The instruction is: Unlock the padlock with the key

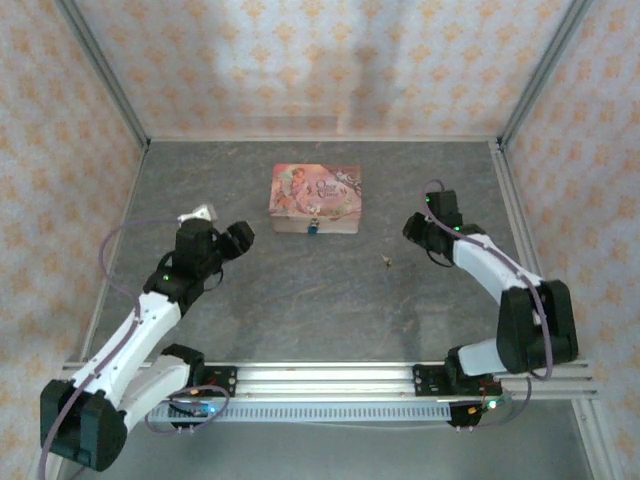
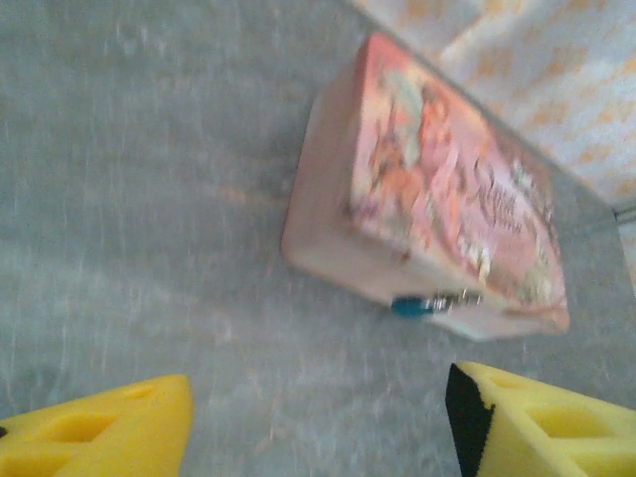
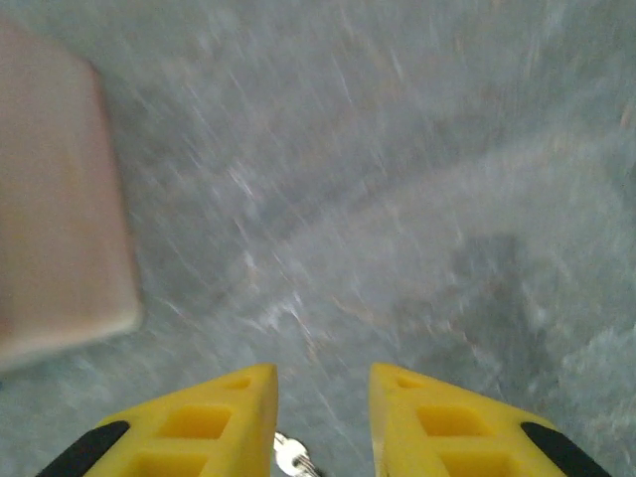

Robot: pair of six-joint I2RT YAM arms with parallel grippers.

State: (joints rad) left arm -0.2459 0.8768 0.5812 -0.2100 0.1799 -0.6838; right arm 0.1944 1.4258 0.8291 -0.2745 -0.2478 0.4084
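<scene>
The tiny blue padlock (image 1: 313, 229) hangs on the front clasp of the pink picture-lidded tin (image 1: 315, 198). In the left wrist view the padlock (image 2: 409, 307) sits against the tin's (image 2: 447, 219) front wall, ahead of my left gripper (image 2: 318, 383). That gripper (image 1: 238, 238) is partly open, with nothing between its fingers, left of the tin. The small key (image 1: 386, 261) lies on the table right of and nearer than the tin. My right gripper (image 1: 415, 228) is open just right of the key. In the right wrist view the key (image 3: 291, 457) shows low between the fingers of the right gripper (image 3: 323, 373).
The grey tabletop (image 1: 300, 300) is walled by patterned panels on three sides, with metal frame posts at the back corners. The tin's side (image 3: 50, 199) shows at the left of the right wrist view. A metal rail (image 1: 320, 378) runs along the near edge.
</scene>
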